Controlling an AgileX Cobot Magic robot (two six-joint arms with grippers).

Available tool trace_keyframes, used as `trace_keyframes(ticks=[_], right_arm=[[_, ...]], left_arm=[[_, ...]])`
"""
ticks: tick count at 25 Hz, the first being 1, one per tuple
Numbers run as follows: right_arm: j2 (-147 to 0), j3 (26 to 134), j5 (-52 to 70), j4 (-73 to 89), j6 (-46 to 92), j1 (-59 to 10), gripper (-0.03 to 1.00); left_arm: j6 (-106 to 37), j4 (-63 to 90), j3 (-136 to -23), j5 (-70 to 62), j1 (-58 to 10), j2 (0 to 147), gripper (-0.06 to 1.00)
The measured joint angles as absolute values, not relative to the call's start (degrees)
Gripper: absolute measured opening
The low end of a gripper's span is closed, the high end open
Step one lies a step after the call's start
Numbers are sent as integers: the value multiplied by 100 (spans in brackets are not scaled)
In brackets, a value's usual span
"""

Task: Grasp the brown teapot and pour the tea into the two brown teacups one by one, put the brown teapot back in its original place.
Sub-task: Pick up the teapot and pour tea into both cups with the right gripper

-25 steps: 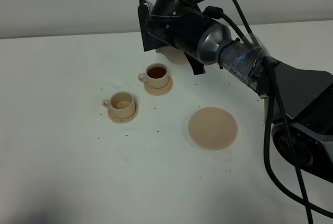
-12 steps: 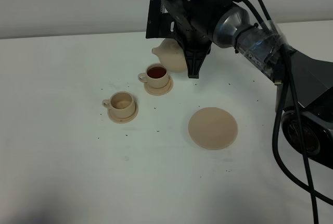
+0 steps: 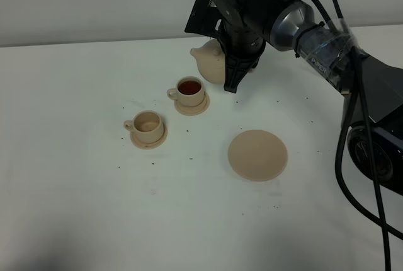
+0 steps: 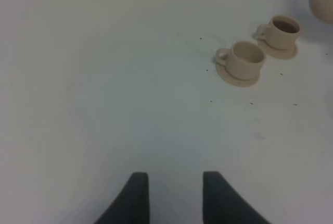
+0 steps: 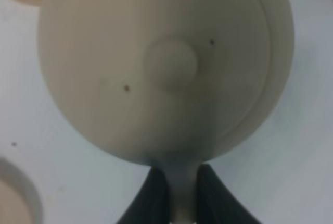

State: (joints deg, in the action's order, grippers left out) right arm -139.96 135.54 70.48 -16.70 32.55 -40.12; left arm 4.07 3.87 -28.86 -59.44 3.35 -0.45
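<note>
Teapot (image 3: pixel 210 63) gripped at its handle by right tool (image 5: pixel 179 185), hanging just behind far cup (image 3: pixel 189 88), which holds tea; near cup (image 3: pixel 148 123) empty, return to wide saucer (image 3: pixel 257 154) pending, so roughly half done.

High cam looks down at an angle on the whole table (image 3: pixel 94 208) from well back. Left wrist cam sits well above the table, facing past the left gripper (image 4: pixel 171 198) across bare tabletop to the two cups (image 4: pixel 247 60). Right wrist cam is jammed right up against the teapot (image 5: pixel 156 62), which fills it. High and left views share cups and teapot.
</note>
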Motion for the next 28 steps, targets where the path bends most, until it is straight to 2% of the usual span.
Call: trace_keyframes(ticks=[8, 18, 28], right_arm=[[-13943, 13024, 7068, -1448, 2695, -4012, 11], [-13788, 12982, 7060, -1271, 2462, -4031, 11], [-13431, 12976, 7060, -1341, 2461, -4578, 11]], left_arm=[[407, 387, -2886, -5944, 335, -45, 28], [407, 387, -2886, -5944, 335, -45, 28], [407, 392, -2886, -5944, 335, -45, 28]])
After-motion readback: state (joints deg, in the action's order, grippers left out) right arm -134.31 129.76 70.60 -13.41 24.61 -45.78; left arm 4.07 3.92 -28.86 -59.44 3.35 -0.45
